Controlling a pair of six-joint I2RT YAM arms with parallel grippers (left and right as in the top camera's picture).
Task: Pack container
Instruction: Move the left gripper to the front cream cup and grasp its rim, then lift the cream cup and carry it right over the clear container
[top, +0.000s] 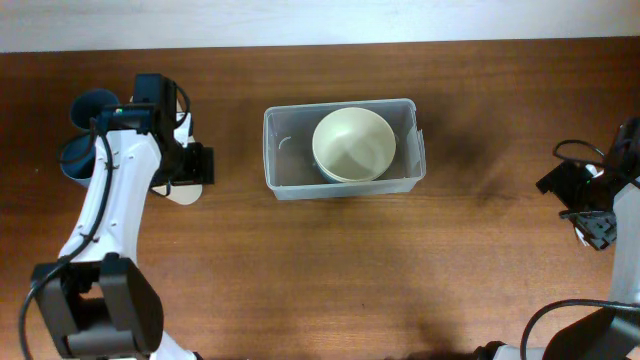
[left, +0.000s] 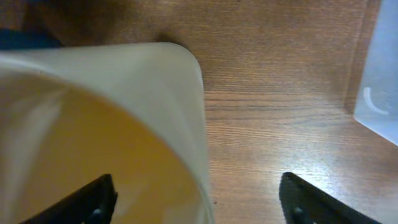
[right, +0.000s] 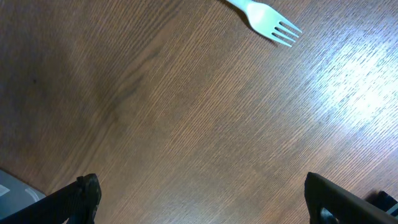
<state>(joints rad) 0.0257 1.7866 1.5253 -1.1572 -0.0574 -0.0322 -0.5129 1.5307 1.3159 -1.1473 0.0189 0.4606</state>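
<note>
The clear container (top: 285, 178) stands at the table's middle and holds a cream bowl (top: 353, 143). Its corner also shows at the right of the left wrist view (left: 380, 74). My left gripper (top: 196, 165) is open over a second cream bowl (top: 181, 194) left of the container. In the left wrist view this bowl (left: 93, 124) fills the left half. The jaws (left: 196, 190) straddle its rim, one finger inside and one outside, not closed on it. My right gripper (top: 592, 215) is open and empty at the far right, over bare wood (right: 202, 186).
Two blue bowls (top: 88, 108) (top: 72, 160) sit at the far left behind the left arm. A white plastic fork (right: 268, 20) lies on the table ahead of the right gripper.
</note>
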